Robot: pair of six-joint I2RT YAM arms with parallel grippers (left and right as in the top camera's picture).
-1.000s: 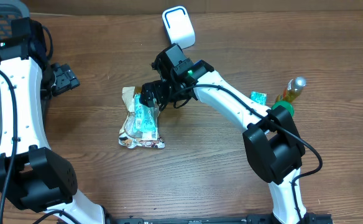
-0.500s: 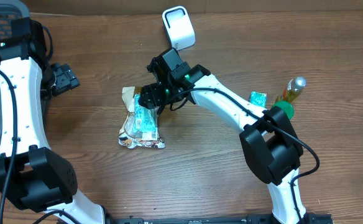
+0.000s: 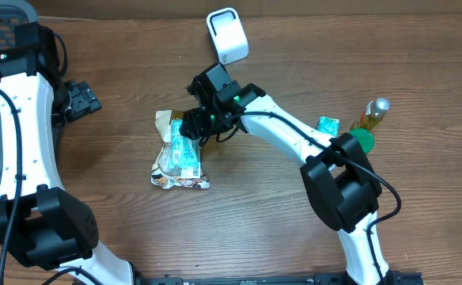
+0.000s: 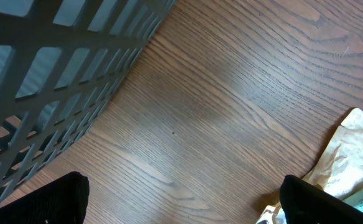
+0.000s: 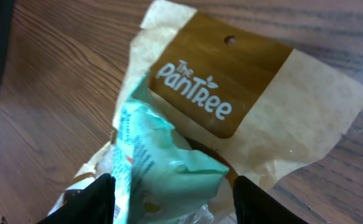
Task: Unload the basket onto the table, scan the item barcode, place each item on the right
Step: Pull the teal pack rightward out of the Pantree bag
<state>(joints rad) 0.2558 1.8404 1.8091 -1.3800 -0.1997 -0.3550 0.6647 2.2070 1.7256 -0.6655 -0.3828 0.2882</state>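
A teal snack packet [image 3: 185, 150] lies on top of a brown paper "The PanTree" pouch [image 3: 165, 124] at the table's middle. My right gripper [image 3: 193, 128] is down over the packet's upper end. In the right wrist view the teal packet [image 5: 169, 168] sits between the two black fingers [image 5: 97, 202], close against the left one, with a thin gap showing at the right one; the pouch [image 5: 281, 106] lies beneath. The white scanner [image 3: 228, 36] stands at the back centre. My left gripper [image 3: 81, 99] rests open at the far left, with nothing between its fingers [image 4: 38, 202].
A grey mesh basket [image 3: 1, 20] stands at the back left, and its wall [image 4: 57, 74] fills the left wrist view's upper left. At the right stand a yellow bottle [image 3: 371, 115], a small teal sachet [image 3: 328, 124] and a green cap [image 3: 360, 140].
The right gripper's jaws have narrowed around the teal packet, and the arm has edged slightly left. The left arm has not moved.
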